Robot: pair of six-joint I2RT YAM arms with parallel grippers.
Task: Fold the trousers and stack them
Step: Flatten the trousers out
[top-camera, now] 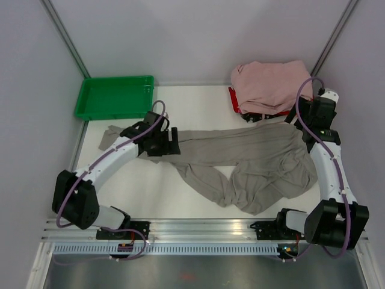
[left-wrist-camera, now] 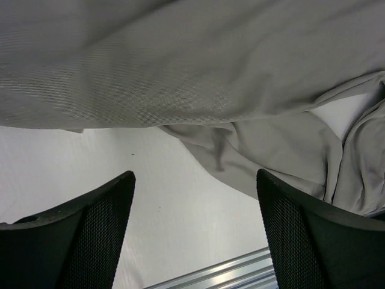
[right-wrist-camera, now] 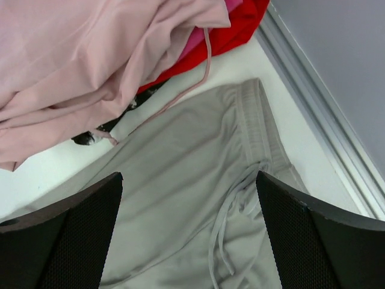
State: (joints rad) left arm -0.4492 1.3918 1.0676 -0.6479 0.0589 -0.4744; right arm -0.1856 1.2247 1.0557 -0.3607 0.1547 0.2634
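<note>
The grey-beige trousers (top-camera: 240, 158) lie spread across the table. One leg runs left to a cuff near the left edge, and the other is bunched toward the front. My left gripper (top-camera: 174, 143) hovers over the long leg, open with nothing between its fingers. In the left wrist view the left gripper (left-wrist-camera: 192, 174) frames bare table just below the leg fabric (left-wrist-camera: 180, 66). My right gripper (top-camera: 299, 114) hangs open at the waist end. In the right wrist view the right gripper (right-wrist-camera: 187, 174) stands above the waistband (right-wrist-camera: 255, 129) and its drawstring (right-wrist-camera: 225, 232), touching neither.
A green tray (top-camera: 114, 96) sits at the back left corner. A heap of pale pink garments (top-camera: 271, 84) lies on a red item (top-camera: 236, 99) at the back right, close to the trousers' waist. A metal rail (top-camera: 204, 227) runs along the near edge.
</note>
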